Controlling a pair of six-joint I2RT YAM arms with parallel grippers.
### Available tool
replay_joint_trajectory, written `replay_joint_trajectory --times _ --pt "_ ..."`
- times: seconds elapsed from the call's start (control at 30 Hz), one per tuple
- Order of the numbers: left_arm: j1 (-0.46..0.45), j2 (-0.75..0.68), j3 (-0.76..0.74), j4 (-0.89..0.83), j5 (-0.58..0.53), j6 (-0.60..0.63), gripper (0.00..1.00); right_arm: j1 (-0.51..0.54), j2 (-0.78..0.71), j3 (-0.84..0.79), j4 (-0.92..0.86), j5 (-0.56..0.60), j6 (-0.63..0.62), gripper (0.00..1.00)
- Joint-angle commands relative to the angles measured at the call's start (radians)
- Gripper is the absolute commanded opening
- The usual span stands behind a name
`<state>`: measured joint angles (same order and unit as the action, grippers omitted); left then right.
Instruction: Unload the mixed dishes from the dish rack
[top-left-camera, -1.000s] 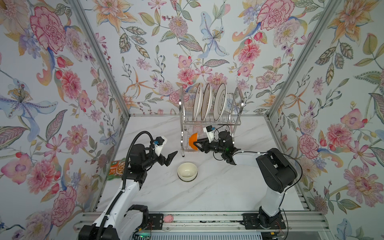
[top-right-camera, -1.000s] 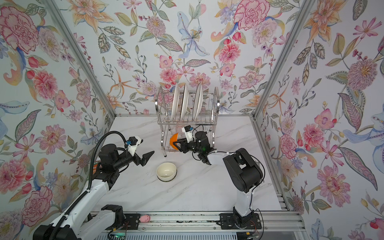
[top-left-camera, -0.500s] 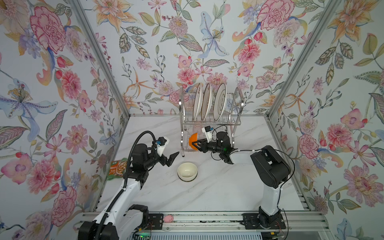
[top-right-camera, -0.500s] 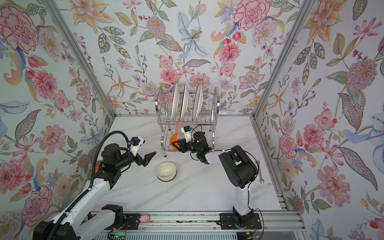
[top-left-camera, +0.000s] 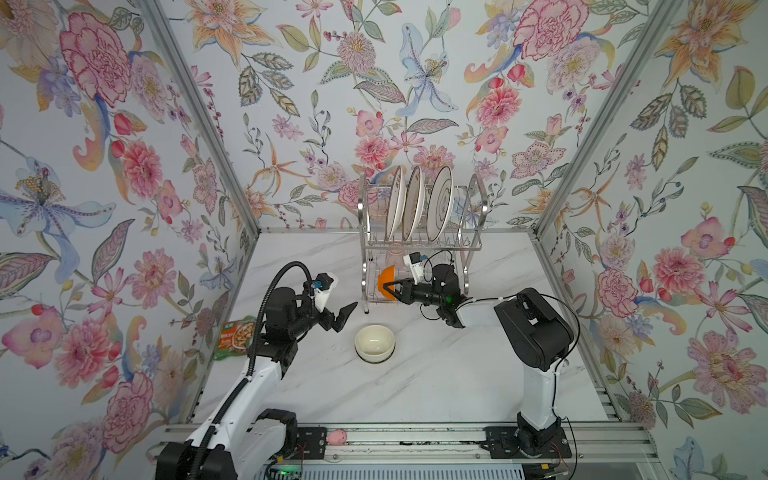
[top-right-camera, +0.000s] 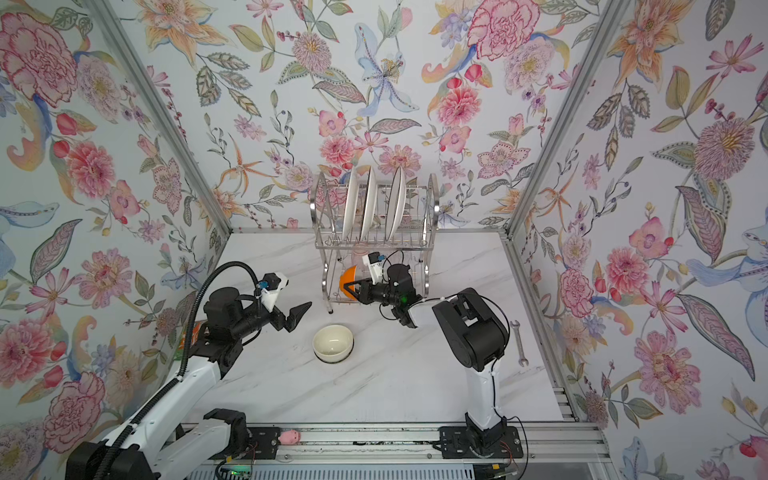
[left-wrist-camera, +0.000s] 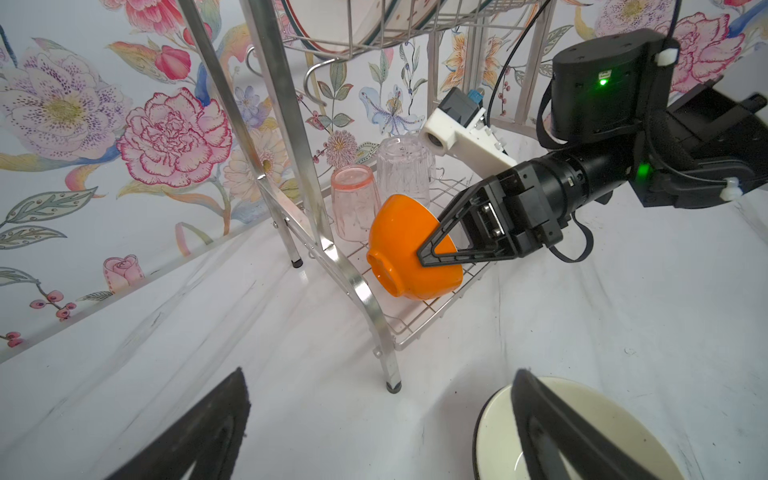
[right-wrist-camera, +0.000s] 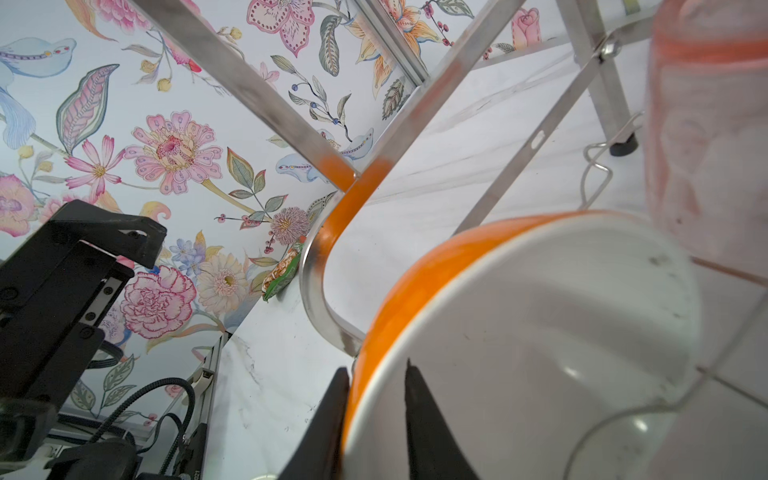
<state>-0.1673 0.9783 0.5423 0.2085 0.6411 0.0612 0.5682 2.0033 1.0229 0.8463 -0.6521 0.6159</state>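
The chrome dish rack (top-left-camera: 363, 232) (top-right-camera: 318, 232) stands at the back with three white plates (top-left-camera: 440, 203) upright on its top tier. On the lower shelf an orange bowl (top-left-camera: 385, 280) (left-wrist-camera: 399, 241) (right-wrist-camera: 436, 266) lies tilted beside a pink tumbler (left-wrist-camera: 355, 203) and a clear tumbler (left-wrist-camera: 405, 174), both upside down. My right gripper (top-left-camera: 388, 286) (right-wrist-camera: 376, 368) is closing on the orange bowl's rim, one finger outside, one inside. A cream bowl (top-left-camera: 374, 343) (left-wrist-camera: 498, 436) sits upright on the table. My left gripper (top-left-camera: 347, 316) (left-wrist-camera: 380, 372) hangs open and empty, left of the cream bowl.
A green-orange food packet (top-left-camera: 237, 336) lies at the table's left edge by the wall. A steel wrench (top-right-camera: 518, 343) lies near the right edge, behind the right arm. The rack's front leg (left-wrist-camera: 392, 386) stands just ahead of my left gripper.
The right gripper's jaws have narrowed onto the orange bowl's rim and reached slightly further left into the rack. The left gripper has barely moved.
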Motion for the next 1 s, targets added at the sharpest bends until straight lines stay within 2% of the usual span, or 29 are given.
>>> replay_joint_trajectory --times 0.0,0.27,0.47,0.73,0.97 --pt "-0.011 0.01 0.042 0.0 -0.015 -0.004 0.99 -0.007 0.008 0.021 0.054 -0.021 0.036 0.24" --pt "-0.012 -0.005 0.046 -0.008 -0.061 -0.022 0.99 -0.016 0.015 -0.003 0.115 -0.046 0.083 0.17" --pt "-0.013 -0.001 0.08 -0.046 -0.057 -0.009 0.99 -0.022 0.032 -0.009 0.174 -0.076 0.117 0.14" --pt "-0.021 -0.008 0.06 -0.041 -0.052 -0.021 0.99 -0.026 0.046 -0.03 0.208 -0.075 0.131 0.09" --pt "-0.026 -0.004 0.059 -0.029 -0.054 -0.026 0.99 -0.039 0.078 -0.017 0.281 -0.106 0.192 0.04"
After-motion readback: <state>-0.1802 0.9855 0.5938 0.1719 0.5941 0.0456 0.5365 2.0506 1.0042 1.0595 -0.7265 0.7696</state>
